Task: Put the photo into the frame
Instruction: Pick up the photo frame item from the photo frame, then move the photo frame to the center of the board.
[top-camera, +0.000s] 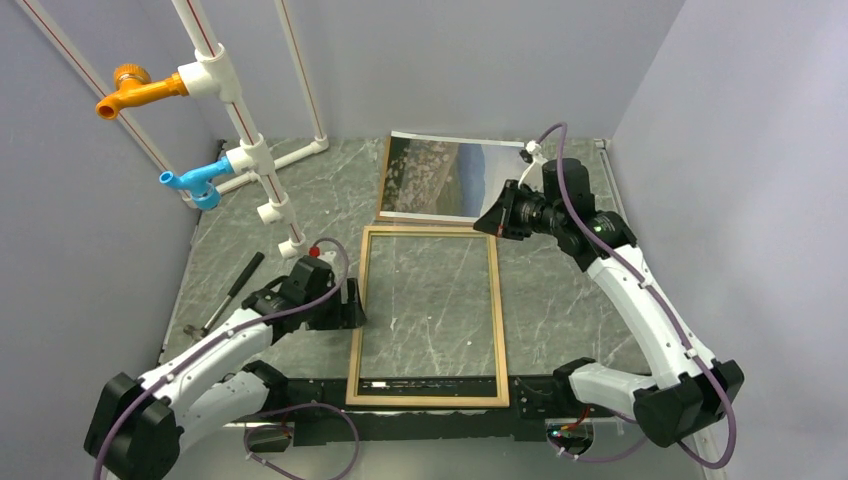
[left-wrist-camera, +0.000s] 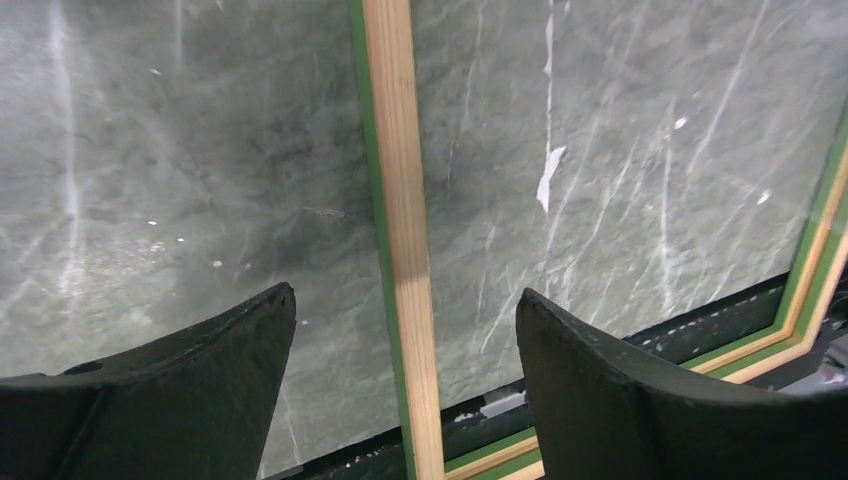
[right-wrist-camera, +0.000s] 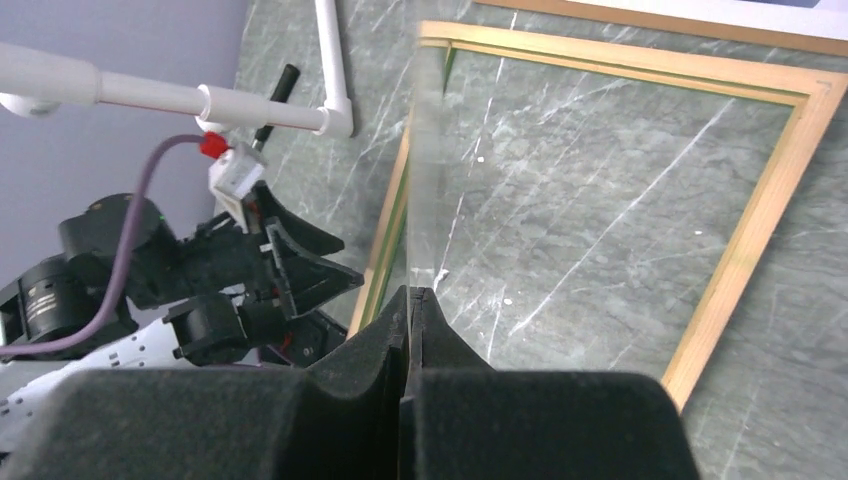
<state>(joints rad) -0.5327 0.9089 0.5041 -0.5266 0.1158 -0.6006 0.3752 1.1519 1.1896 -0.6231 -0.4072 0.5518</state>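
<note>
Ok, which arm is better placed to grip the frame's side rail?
Left: the left gripper has open jaws straddling the frame's left rail. The right gripper is shut, up at the far end.

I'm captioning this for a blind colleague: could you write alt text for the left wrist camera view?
The left gripper is open, its black jaws standing one on each side of a pale wood, green-edged rail of the frame. The frame lies on a grey marbled table.
</note>
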